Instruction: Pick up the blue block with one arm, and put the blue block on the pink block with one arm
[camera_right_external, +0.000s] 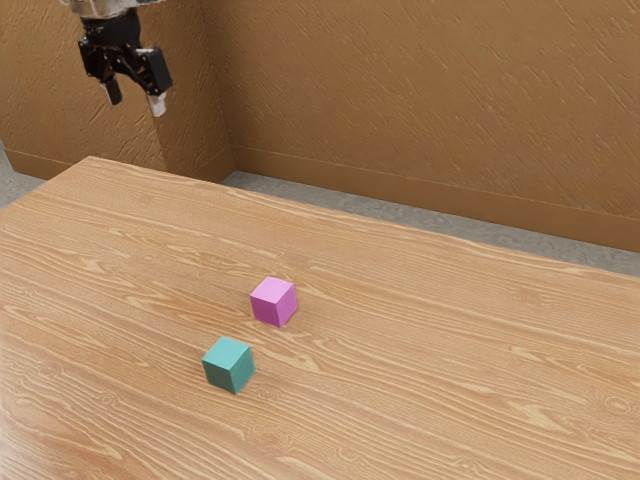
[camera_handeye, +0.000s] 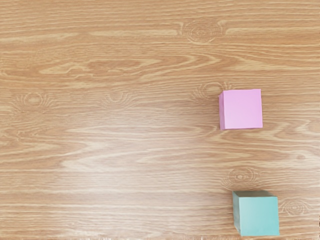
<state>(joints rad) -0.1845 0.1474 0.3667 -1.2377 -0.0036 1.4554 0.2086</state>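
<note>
A teal-blue block (camera_right_external: 229, 364) rests on the wooden table (camera_right_external: 450, 330), nearer the front edge. The pink block (camera_right_external: 274, 301) sits just behind it, a small gap apart. My gripper (camera_right_external: 136, 98) hangs high at the exterior view's upper left, far above and well away from both blocks, open with nothing between its fingers. From the hand's camera, looking straight down, I see the pink block (camera_handeye: 240, 109) and the blue block (camera_handeye: 255, 213) apart on the wood.
The table's back edge meets a grey floor strip (camera_right_external: 420, 215) and brown walls (camera_right_external: 420, 90). Bare wood surrounds both blocks on all sides.
</note>
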